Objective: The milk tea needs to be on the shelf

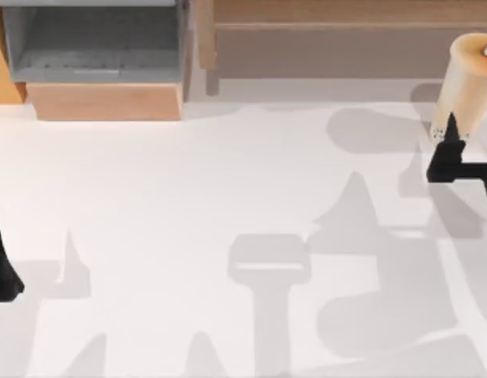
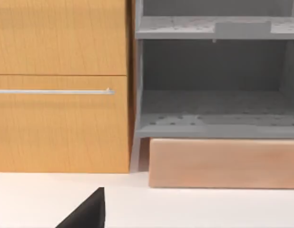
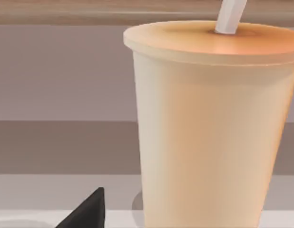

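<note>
Currently the milk tea (image 1: 466, 83) stands upright on the worktop (image 1: 228, 205) at the far right, just before the shelf (image 1: 346, 31), with the right claw (image 1: 451, 146) open just short of it, not yet gripping it; left claw (image 1: 3, 268) parked left.

We work over a white table (image 1: 188, 205) crossed by grey shadows. At its far right stands the milk tea (image 1: 464, 83), upright on the table just in front of the shelf (image 1: 346, 20), a long brown board with a wooden post at its left end and a grey-brown recess beneath. At the far left the table carries a grey-lined cabinet (image 1: 98, 47) on a light wood base, with an orange wooden drawer unit (image 2: 61, 85) beside it
</note>
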Robot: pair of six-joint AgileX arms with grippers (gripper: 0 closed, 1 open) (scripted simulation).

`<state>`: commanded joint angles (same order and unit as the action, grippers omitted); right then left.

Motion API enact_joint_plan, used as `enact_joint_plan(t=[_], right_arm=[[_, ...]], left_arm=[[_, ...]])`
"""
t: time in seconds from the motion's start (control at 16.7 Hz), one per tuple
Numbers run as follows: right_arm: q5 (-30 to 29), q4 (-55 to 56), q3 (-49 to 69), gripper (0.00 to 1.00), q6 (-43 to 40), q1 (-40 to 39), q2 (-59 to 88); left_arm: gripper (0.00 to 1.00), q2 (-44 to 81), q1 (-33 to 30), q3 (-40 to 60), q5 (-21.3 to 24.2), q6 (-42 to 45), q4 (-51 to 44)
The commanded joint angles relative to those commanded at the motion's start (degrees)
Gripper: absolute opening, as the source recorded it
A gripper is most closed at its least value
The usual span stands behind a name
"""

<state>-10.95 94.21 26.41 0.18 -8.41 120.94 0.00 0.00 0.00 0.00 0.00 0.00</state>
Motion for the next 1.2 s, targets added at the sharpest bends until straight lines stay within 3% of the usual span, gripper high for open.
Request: enact_joint_plan(t=[0.6, 0.9, 1.2], right_arm=[[2.02, -11.60, 17.81, 1.00, -0.06, 1.86, 5.76], [2.24, -12.97, 19.50, 1.00, -0.06, 2.10, 6.24], [2.24, -12.97, 19.50, 0.62, -0.06, 2.10, 6.24]], left_arm=[[1.00, 0.00, 0.00, 0.00, 0.00, 0.00, 0.00], [1.00, 0.00, 0.00, 0.00, 0.00, 0.00, 0.00], [1.00, 0.00, 0.00, 0.00, 0.00, 0.00, 0.00]])
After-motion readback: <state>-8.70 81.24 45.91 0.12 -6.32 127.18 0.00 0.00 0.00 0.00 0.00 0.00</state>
